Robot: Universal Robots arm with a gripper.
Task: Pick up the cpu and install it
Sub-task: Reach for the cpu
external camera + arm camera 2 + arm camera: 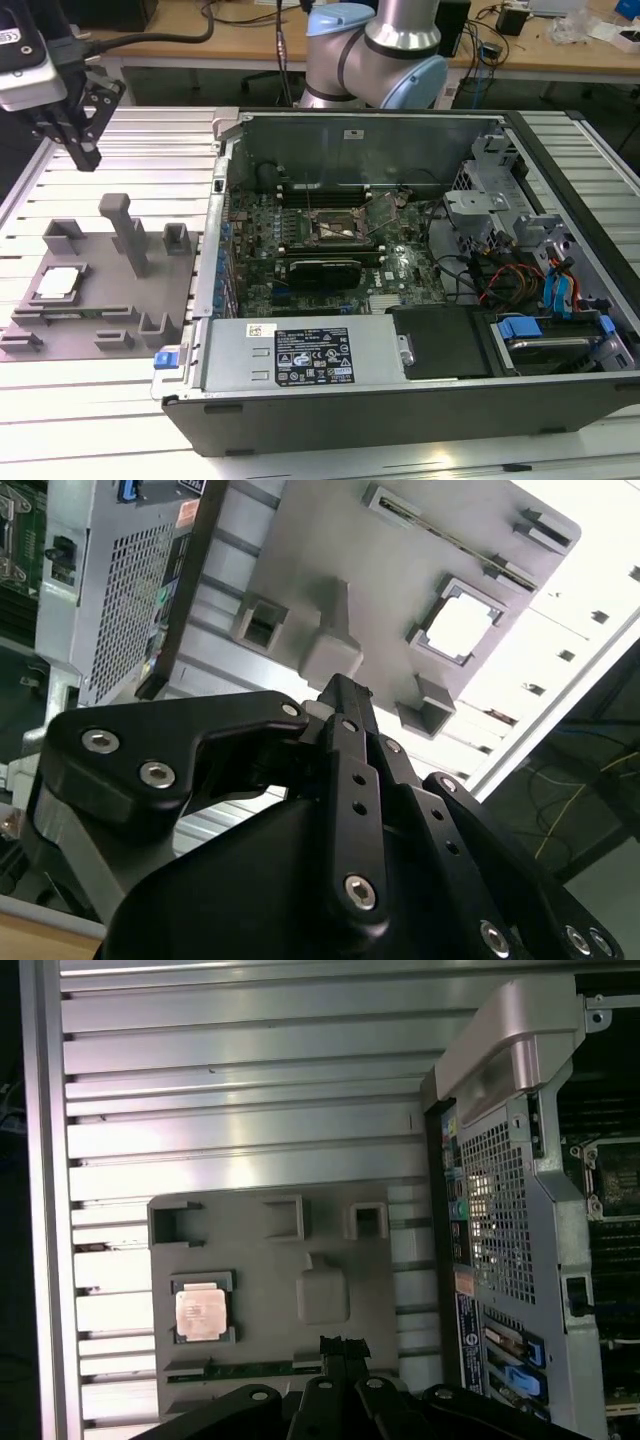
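The gripper [88, 158] is hanging over the slotted aluminium table [150, 135] at the exterior view's far left, its jaws drawn close together and gripping nothing. The cpu [58, 283] is lying flat in a square recess of the grey fixture plate [95, 305], nearer than the gripper and well apart from it, with its shiny top facing up. Both wrist views are looking down past the fingertips [333, 1344] at the chip. One tall post [125, 232] is rising from the plate between the cpu and the open computer case [400, 415], which is sitting just beside the plate on the exterior view's right. Inside the case, one dark square socket [335, 228] is sitting on the motherboard, beyond the case's metal side wall. There is one cpu, one plate, one case and one gripper.
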